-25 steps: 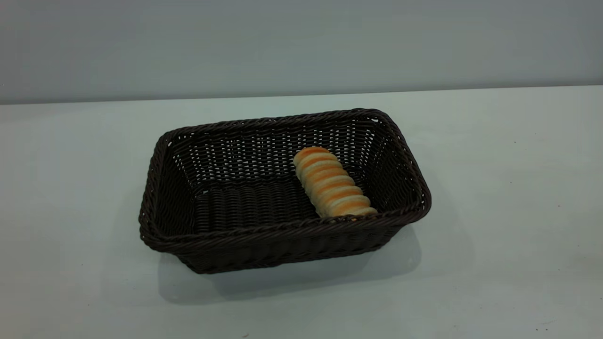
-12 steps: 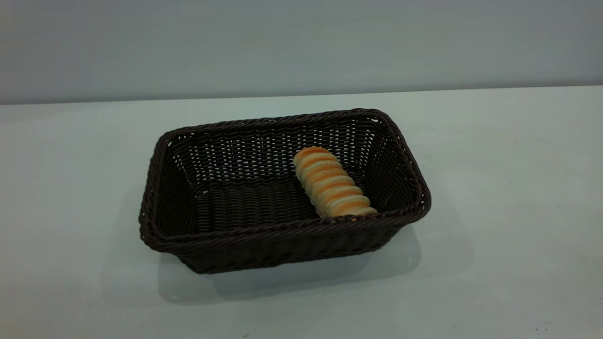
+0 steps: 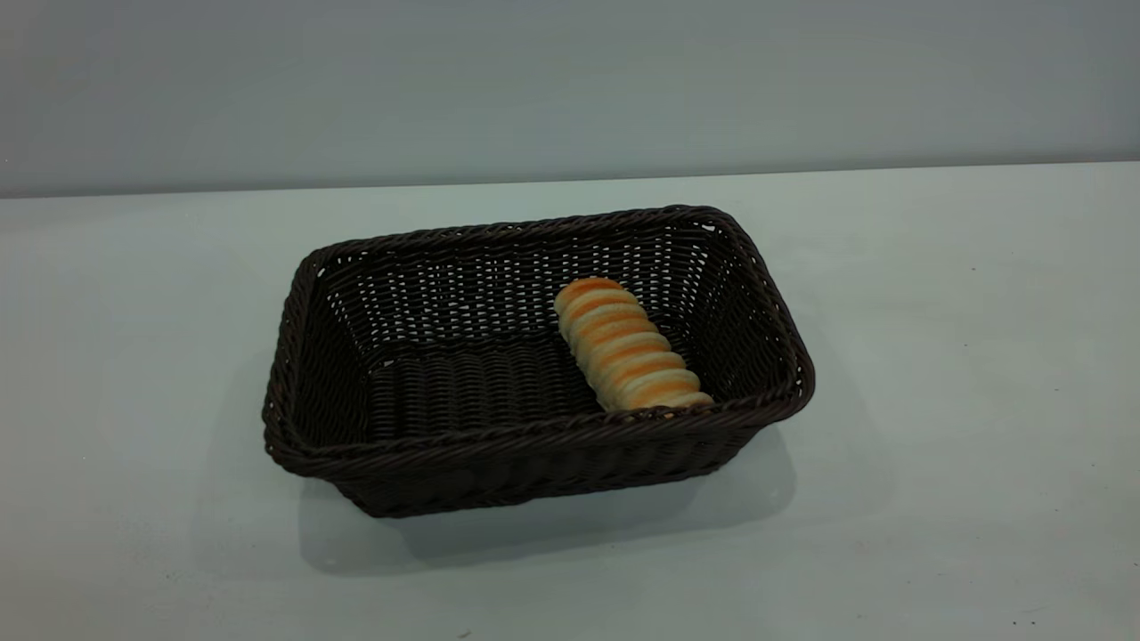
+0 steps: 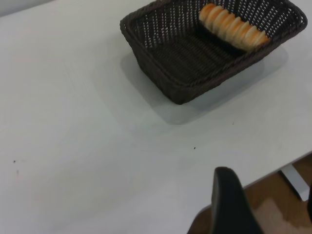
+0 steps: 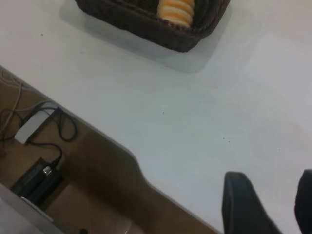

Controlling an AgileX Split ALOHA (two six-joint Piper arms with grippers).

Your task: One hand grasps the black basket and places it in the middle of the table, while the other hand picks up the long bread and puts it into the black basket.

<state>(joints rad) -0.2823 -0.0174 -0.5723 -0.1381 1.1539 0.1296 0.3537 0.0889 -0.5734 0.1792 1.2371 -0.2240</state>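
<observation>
Left end effector [image 4: 273, 204]: pulled back over the near edge of the surface, well apart from the basket; one dark finger [image 4: 229, 204] showed fully, the other only as a sliver at the frame edge, a wide gap between them, nothing held.
Right end effector [image 5: 270, 204]: also retracted past the surface edge, far from the basket; two dark fingers stood apart, empty, both cut off by the frame.
Arms: neither appeared in the exterior view.
Black basket [image 3: 534, 445]: rectangular, dark woven wicker, braided rim, slanted openwork sides; sat mid-surface.
Long bread [image 3: 628, 347]: oblong, ridged crosswise in golden-orange and cream; lay inside the basket toward its right end, its near tip hidden behind the front rim.
Surface [image 3: 935, 401]: smooth, pale grey-white, a few dark specks.
Below the surface: cables and small boxes [image 5: 36, 151], hard to make out.
</observation>
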